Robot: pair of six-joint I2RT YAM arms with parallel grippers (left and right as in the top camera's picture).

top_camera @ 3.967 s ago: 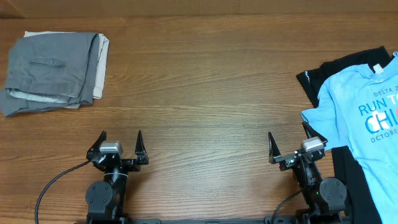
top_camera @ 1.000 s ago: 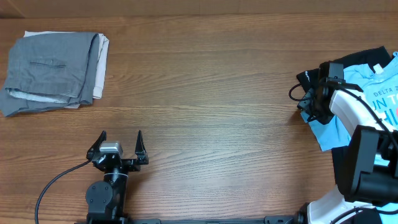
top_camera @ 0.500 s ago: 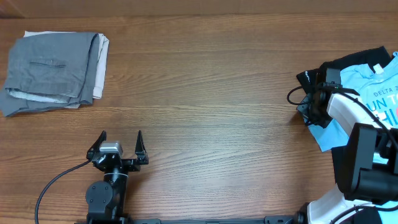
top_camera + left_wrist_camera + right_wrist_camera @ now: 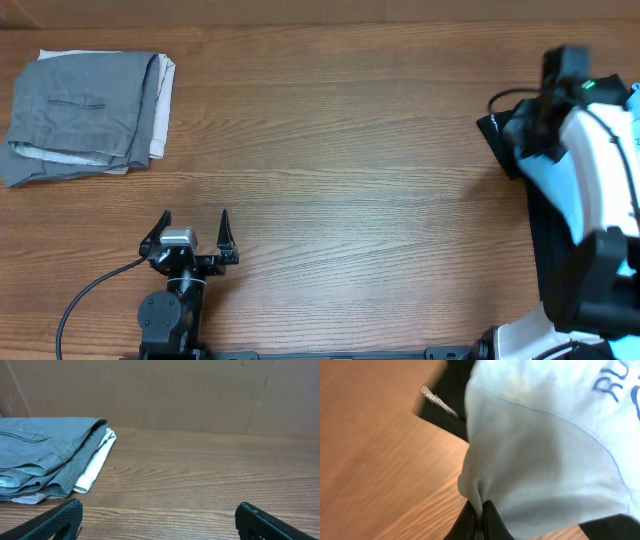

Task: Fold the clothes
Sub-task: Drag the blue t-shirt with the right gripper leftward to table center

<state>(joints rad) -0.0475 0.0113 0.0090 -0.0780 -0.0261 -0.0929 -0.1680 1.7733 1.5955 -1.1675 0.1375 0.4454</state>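
A brown wood-grain table (image 4: 340,150) fills the overhead view, and in the left wrist view a plain tan wall (image 4: 200,395) stands behind it. The light blue T-shirt (image 4: 545,460) is at the table's far right edge, mostly hidden under the white right arm in the overhead view. The right pincer (image 4: 479,520) is closed on a gathered pinch of the shirt's edge. From that pinch the fabric fans out in soft folds up and to the right in the right wrist view. Bunched like this, its long axis cannot be told. The cloth is pale and smooth, crossed by a thin curved seam line, and dark blue letters (image 4: 612,382) are cut off at the top right corner of that view. A black garment (image 4: 445,405) lies beneath the shirt, with a small clear strip (image 4: 439,401) on it near the bare wood. Well apart, at the near left, the left pincer (image 4: 193,228) rests with its fingers spread wide, holding nothing. At the far left corner lie the folded grey trousers (image 4: 85,105), with a pale cloth (image 4: 163,110) showing beside them.
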